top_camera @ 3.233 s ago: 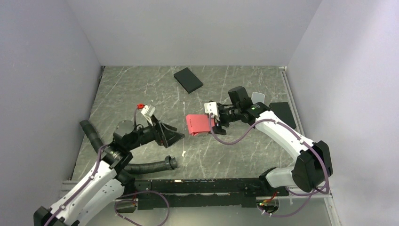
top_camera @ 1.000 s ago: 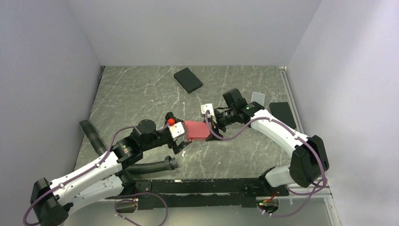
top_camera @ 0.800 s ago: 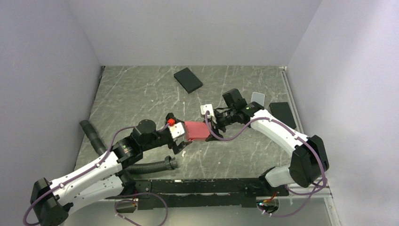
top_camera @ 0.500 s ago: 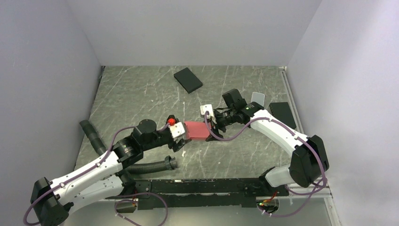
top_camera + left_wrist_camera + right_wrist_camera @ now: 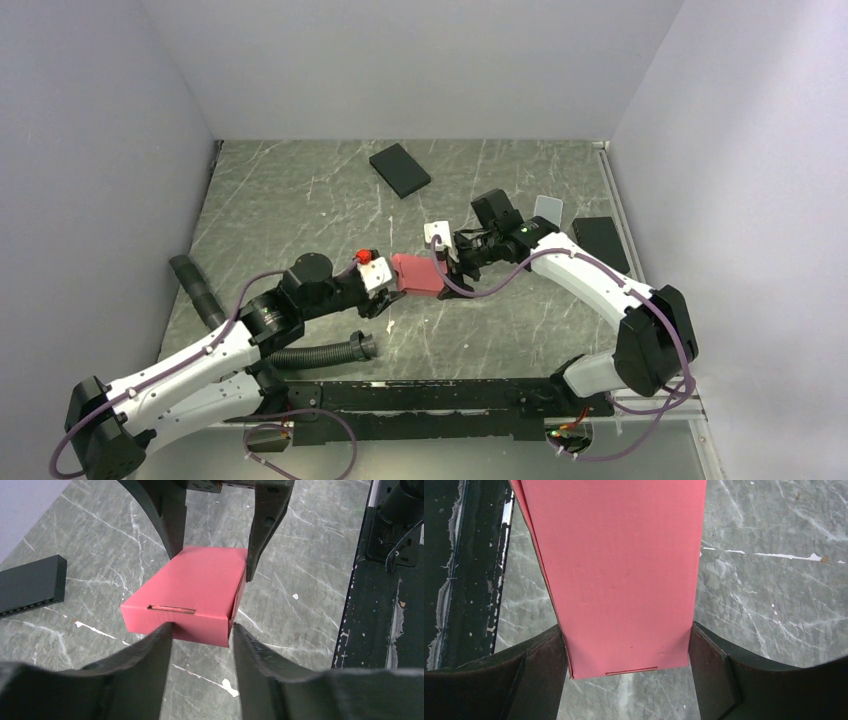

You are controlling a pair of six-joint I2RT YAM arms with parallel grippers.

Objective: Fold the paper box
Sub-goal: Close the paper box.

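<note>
While the right gripper (image 5: 447,264) clamps the paper box (image 5: 418,274) by its sides at mid-table, we note the left gripper (image 5: 391,289) spread apart at the opposite end. A black flat box (image 5: 400,170) lies well behind; a hose (image 5: 310,354) lies beside the left arm.

Nothing readable is coming through: the paper box (image 5: 195,587) is showing plain faces, with no lettering, labels or numbers anywhere.

On my feed it's just plain pale lavender walls (image 5: 420,70) boxing in a scratched grey marble-look table (image 5: 290,200).
</note>
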